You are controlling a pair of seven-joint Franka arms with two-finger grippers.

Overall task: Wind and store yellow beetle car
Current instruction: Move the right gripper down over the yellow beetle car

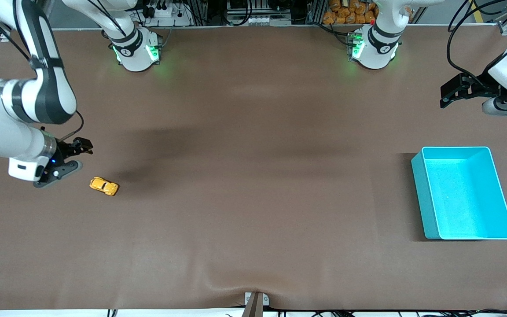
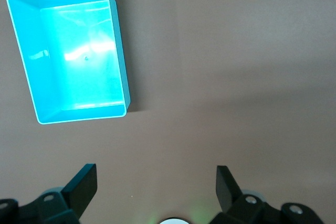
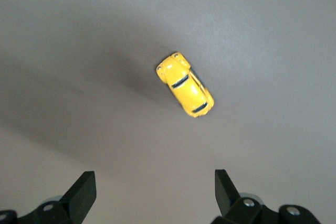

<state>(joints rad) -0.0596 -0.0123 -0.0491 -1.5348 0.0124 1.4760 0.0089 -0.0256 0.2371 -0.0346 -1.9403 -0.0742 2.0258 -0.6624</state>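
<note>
Car: your yellow beetle car (image 1: 104, 186) is sitting near the table's right-arm end, long axis slanting across the tabletop. Right gripper (image 1: 74, 155) is hovering beside it, fingers spread. Left gripper (image 1: 456, 91), also spread, is waiting high above the table near the turquoise bin (image 1: 429, 211).

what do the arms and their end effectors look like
Both arms are glossy white with dark grey joint bands, black cables trailing along them, and green lights glowing at the bases. The right end effector and left end effector are black, each with two flat, angular black fingers on grey mounts.
</note>
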